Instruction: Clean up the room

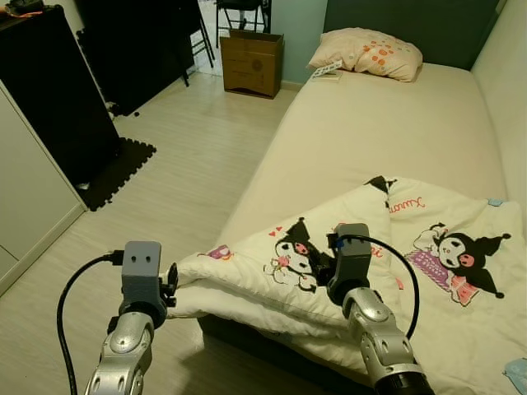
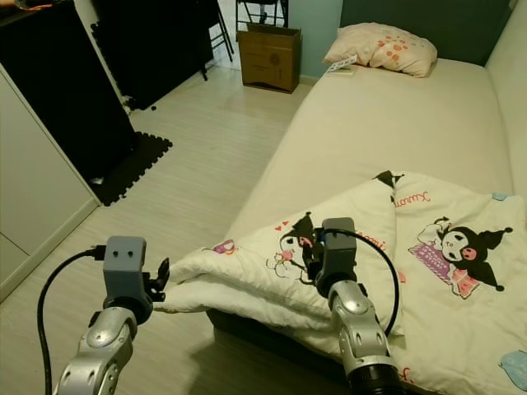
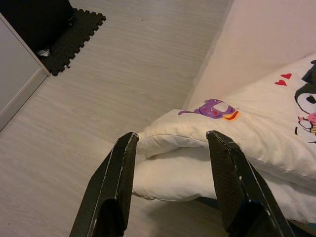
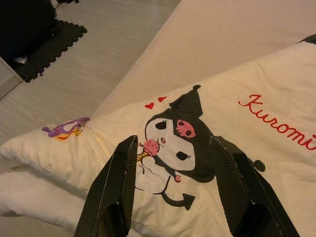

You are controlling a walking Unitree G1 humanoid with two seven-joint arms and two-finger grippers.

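Left gripper [image 3: 170,185], fingers spread apart, poised at the folded near-left corner of a cream comforter [image 1: 461,329], whose doubled edge lies between the two black fingers [image 3: 116,187] without being pinched; this corner overhangs the near edge of the bed [image 1: 387,132] above the floor [image 1: 189,164]. Right gripper [image 4: 175,190], fingers likewise spread, held just above the comforter's top layer, framing a printed cartoon figure [image 4: 173,140] in a black hood with a pink skull mark. Red script lettering [image 4: 279,123] lies farther right on the same fabric; a small purple print [image 3: 212,107] marks the folded corner near the left gripper. The comforter covers the near part of the bed, its top layer folded over so that one corner points toward the far end, with a second cartoon figure [image 1: 461,255] printed on the right. The far part of the beige mattress is bare up to a peach-patterned pillow [image 1: 366,53] at the head. On the light wood-look floor to the left: a black foam mat [image 1: 115,169] beside a dark cabinet [image 1: 49,90], and a cardboard box [image 1: 251,62] at the far wall.
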